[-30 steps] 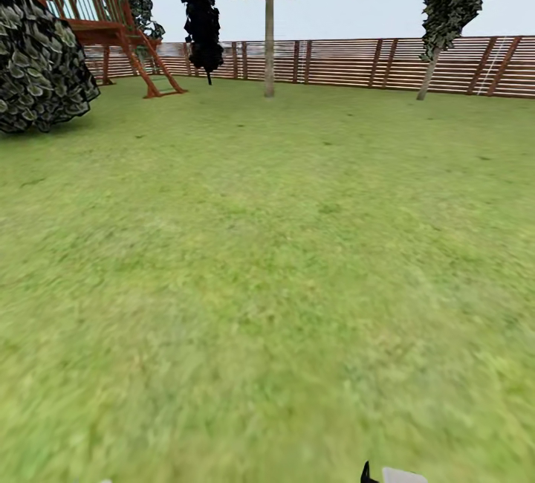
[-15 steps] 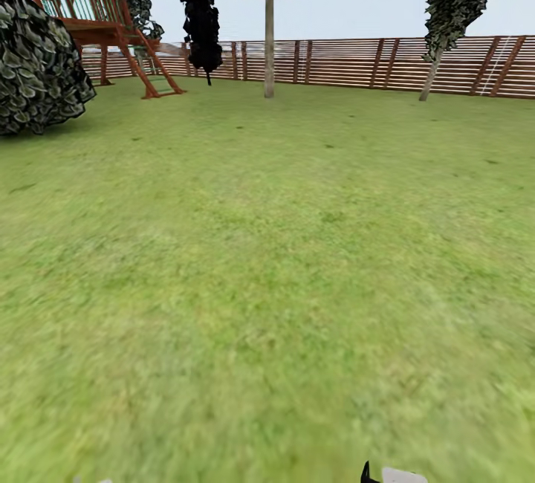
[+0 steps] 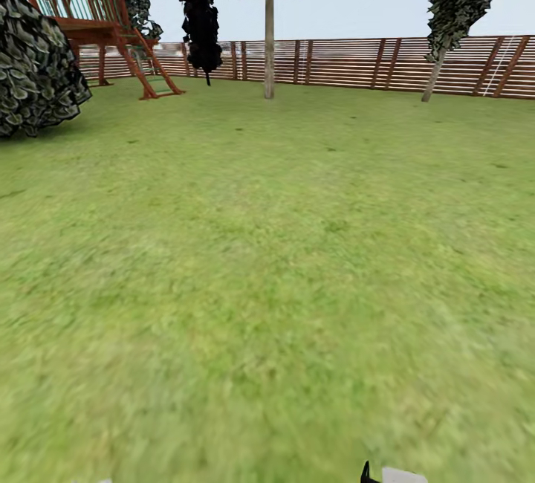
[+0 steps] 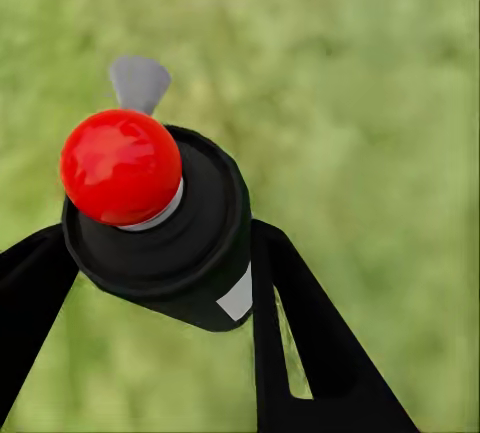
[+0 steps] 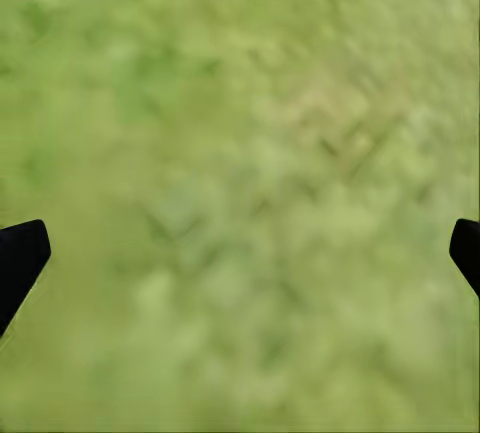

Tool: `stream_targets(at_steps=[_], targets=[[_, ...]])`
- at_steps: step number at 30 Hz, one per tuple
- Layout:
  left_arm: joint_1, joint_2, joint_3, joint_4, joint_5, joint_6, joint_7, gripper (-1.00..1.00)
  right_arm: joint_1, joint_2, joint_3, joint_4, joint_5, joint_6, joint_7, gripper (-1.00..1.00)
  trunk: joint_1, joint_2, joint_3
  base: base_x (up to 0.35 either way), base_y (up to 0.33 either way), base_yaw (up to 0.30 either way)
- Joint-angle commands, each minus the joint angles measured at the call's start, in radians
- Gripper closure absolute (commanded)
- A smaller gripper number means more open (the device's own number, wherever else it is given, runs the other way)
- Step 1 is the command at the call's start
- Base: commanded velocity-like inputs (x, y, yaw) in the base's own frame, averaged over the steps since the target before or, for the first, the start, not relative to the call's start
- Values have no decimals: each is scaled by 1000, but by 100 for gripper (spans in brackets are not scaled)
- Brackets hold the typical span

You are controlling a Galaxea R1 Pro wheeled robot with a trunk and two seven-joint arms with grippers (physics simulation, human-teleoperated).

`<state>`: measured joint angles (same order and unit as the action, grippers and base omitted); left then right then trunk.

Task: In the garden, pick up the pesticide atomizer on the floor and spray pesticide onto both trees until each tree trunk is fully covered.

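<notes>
Lawn runs to slat fence; thin tree in front of fence. Left gripper pinches atomizer over grass. Right gripper spread wide, nothing between.

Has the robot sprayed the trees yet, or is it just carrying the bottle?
Picked up: the pesticide atomizer, with its red top, sits between the left gripper's jaws. The right gripper is open over grass. Spraying looks not yet started: no thick grey-brown trunk is close, just lawn stretching to the fence. Both trunks are left to cover.
</notes>
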<state>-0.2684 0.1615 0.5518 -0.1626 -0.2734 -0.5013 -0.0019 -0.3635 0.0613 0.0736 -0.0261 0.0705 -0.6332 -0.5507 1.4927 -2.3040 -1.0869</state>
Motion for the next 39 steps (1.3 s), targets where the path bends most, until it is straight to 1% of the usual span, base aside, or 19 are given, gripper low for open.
stream_targets(at_steps=[1, 39], targets=[[0, 0, 0, 0, 0, 0, 0, 100, 0, 0, 0, 0, 0, 0, 0, -100, 0, 0, 0, 338, 0, 0], [0, 1, 0, 0, 0, 0, 0, 100, 0, 0, 0, 0, 0, 0, 0, -100, 0, 0, 0, 338, 0, 0]])
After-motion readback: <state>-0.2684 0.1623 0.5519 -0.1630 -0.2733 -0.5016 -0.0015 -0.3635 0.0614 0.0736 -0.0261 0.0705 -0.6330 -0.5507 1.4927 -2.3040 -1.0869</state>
